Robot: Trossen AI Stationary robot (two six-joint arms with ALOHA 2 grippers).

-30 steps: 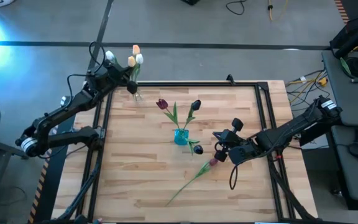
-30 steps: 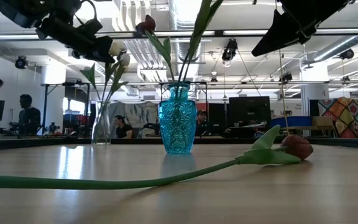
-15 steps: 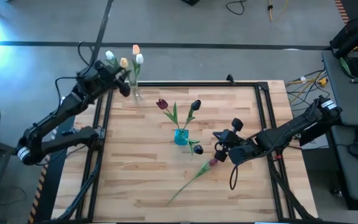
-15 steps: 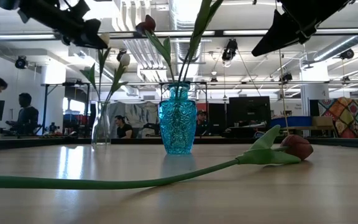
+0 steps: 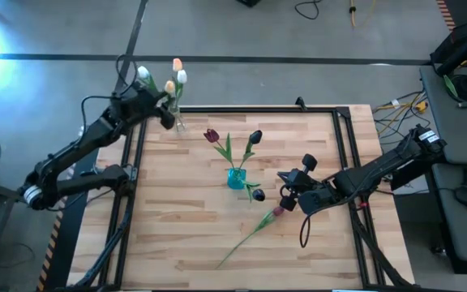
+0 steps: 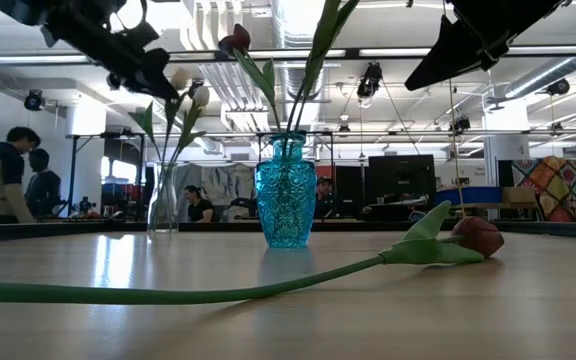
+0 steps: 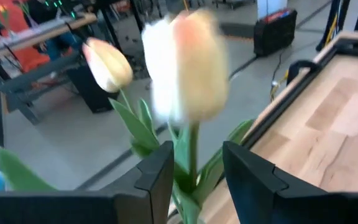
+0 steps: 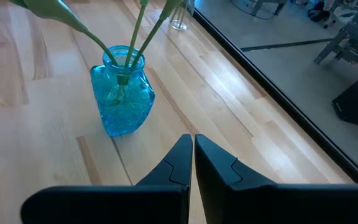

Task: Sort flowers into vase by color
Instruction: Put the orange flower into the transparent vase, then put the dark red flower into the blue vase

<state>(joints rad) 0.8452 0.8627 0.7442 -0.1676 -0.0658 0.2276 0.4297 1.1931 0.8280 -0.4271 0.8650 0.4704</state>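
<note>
Tulips (image 5: 174, 75) in pale cream, peach and white stood in a clear glass vase (image 5: 179, 123) at the counter's (image 5: 193, 235) far left corner, their green stems passing between the parted fingers (image 7: 160, 177) of the left tool (image 5: 164, 112), which gripped nothing. The right tool (image 5: 286, 195) hung clenched and empty, just beside a textured blue glass vase (image 8: 122, 99) holding dark purple tulips (image 5: 211, 135). Close under that tool lay one maroon tulip (image 5: 277, 212), its long thin stem stretched across the pale wooden planks.
</note>
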